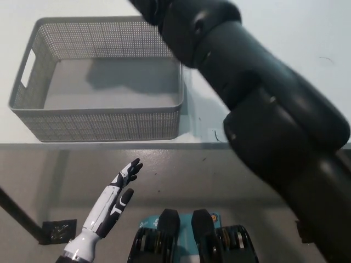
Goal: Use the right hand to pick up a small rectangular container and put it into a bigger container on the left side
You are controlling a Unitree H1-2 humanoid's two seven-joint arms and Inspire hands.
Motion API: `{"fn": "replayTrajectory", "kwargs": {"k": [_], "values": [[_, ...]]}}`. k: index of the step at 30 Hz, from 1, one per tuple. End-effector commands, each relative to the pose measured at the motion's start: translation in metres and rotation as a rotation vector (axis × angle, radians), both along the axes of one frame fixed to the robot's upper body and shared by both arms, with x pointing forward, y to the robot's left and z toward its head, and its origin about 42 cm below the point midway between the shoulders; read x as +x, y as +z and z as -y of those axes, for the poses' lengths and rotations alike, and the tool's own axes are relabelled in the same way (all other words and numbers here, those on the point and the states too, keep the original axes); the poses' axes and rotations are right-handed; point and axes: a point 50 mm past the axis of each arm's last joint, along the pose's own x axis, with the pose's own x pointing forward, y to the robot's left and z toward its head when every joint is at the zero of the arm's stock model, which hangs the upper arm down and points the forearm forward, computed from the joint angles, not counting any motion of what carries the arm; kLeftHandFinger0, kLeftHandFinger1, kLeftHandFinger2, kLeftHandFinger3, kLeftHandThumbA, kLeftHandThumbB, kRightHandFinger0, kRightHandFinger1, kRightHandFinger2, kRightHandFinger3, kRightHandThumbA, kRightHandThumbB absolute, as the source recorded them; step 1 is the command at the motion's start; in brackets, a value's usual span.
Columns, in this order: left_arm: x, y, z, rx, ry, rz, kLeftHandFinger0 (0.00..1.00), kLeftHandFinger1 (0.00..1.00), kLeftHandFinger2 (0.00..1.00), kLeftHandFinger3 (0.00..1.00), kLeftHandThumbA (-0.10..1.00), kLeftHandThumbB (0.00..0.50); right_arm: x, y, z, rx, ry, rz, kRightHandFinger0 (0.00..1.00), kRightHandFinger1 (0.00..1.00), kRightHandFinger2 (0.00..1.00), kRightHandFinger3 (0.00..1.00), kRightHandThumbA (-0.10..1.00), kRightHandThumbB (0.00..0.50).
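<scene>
The black right arm [258,104] sweeps across the white table [307,33] from the lower right toward the upper left; its hand is out of frame, so grip and small container cannot be told. The grey perforated basket [98,118] sits at left, seemingly empty. The white left hand [118,194] rests below the table edge, fingers straight and apart.

No legible txt, labels or nos. anywhere.
</scene>
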Motion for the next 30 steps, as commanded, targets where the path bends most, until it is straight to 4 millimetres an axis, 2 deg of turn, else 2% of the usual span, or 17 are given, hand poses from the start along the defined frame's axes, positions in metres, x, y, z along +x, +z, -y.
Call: {"fn": "replayTrajectory", "kwargs": {"k": [1,3,5,6,7,8,9,10,11,12,13,14,15,16,23,29,30], "values": [[0.007,0.014,-0.002,0.03,-0.027,0.054,1.0,1.0,1.0,1.0,1.0,0.293,-0.001,0.007,-0.002,-0.004,-0.066,0.044,0.0,0.15,0.52,0.4,-0.1,0.297],[0.008,0.014,-0.002,0.02,-0.029,0.051,1.0,1.0,1.0,1.0,0.99,0.295,0.001,-0.015,-0.002,-0.018,-0.066,0.011,0.01,0.15,0.44,0.38,-0.1,0.295],[0.008,0.014,-0.001,0.024,-0.03,0.052,1.0,1.0,1.0,1.0,1.0,0.296,0.002,-0.025,-0.001,-0.028,-0.072,-0.01,0.0,0.04,0.33,0.31,-0.1,0.286],[0.008,0.013,0.0,0.028,-0.034,0.053,1.0,1.0,1.0,1.0,1.0,0.297,0.004,-0.034,0.001,-0.045,-0.094,-0.034,0.0,0.02,0.32,0.4,-0.1,0.271],[0.008,0.013,0.002,0.026,-0.039,0.052,1.0,1.0,1.0,1.0,1.0,0.296,0.006,-0.04,0.004,-0.051,-0.104,-0.051,0.0,0.04,0.31,0.43,-0.1,0.278],[0.008,0.012,0.002,0.025,-0.04,0.053,1.0,1.0,1.0,1.0,1.0,0.296,0.006,-0.045,0.005,-0.066,-0.116,-0.067,0.1,0.19,0.48,0.57,-0.07,0.247],[0.008,0.012,0.002,0.028,-0.041,0.053,1.0,1.0,1.0,1.0,1.0,0.299,0.007,-0.05,0.006,-0.096,-0.134,-0.092,0.21,0.31,0.56,0.76,0.01,0.23],[0.008,0.012,0.002,0.029,-0.042,0.051,1.0,1.0,1.0,1.0,1.0,0.299,0.008,-0.056,0.006,-0.104,-0.143,-0.15,0.27,0.35,0.59,1.0,0.19,0.256],[0.008,0.012,0.002,0.028,-0.043,0.05,1.0,1.0,1.0,1.0,1.0,0.3,0.008,-0.058,0.007,-0.102,-0.144,-0.168,0.27,0.34,0.58,1.0,0.29,0.27],[0.009,0.011,0.002,0.026,-0.044,0.053,1.0,1.0,1.0,1.0,1.0,0.3,0.008,-0.06,0.007,-0.104,-0.143,-0.189,0.4,0.54,0.81,1.0,0.41,0.319],[0.006,0.01,0.001,0.032,-0.044,0.052,1.0,1.0,1.0,1.0,1.0,0.303,0.008,-0.066,0.007,-0.115,-0.138,-0.218,0.82,1.0,1.0,1.0,0.6,0.385],[0.006,0.01,0.001,0.032,-0.044,0.047,1.0,1.0,1.0,1.0,1.0,0.305,0.008,-0.069,0.008,-0.097,-0.127,-0.25,1.0,1.0,1.0,1.0,0.65,0.421],[0.006,0.01,0.001,0.037,-0.042,0.046,1.0,1.0,1.0,1.0,1.0,0.299,0.008,-0.071,0.008,-0.081,-0.123,-0.286,1.0,1.0,1.0,1.0,0.72,0.466],[0.006,0.01,0.001,0.042,-0.041,0.047,1.0,1.0,1.0,1.0,1.0,0.3,0.008,-0.071,0.007,-0.082,-0.122,-0.298,1.0,1.0,1.0,1.0,0.75,0.488],[0.005,0.01,0.0,0.033,-0.041,0.04,1.0,1.0,1.0,1.0,1.0,0.304,0.005,-0.058,0.002,-0.082,-0.08,-0.324,1.0,1.0,1.0,1.0,1.0,0.5],[0.004,0.011,0.001,0.034,-0.045,0.029,1.0,1.0,1.0,1.0,0.99,0.307,0.003,-0.025,0.0,-0.037,-0.026,-0.296,1.0,1.0,1.0,1.0,1.0,0.5],[0.005,0.01,0.001,0.038,-0.047,0.035,1.0,1.0,1.0,1.0,0.99,0.303,0.002,-0.008,0.001,0.005,-0.003,-0.286,1.0,1.0,1.0,1.0,1.0,0.5]]}}
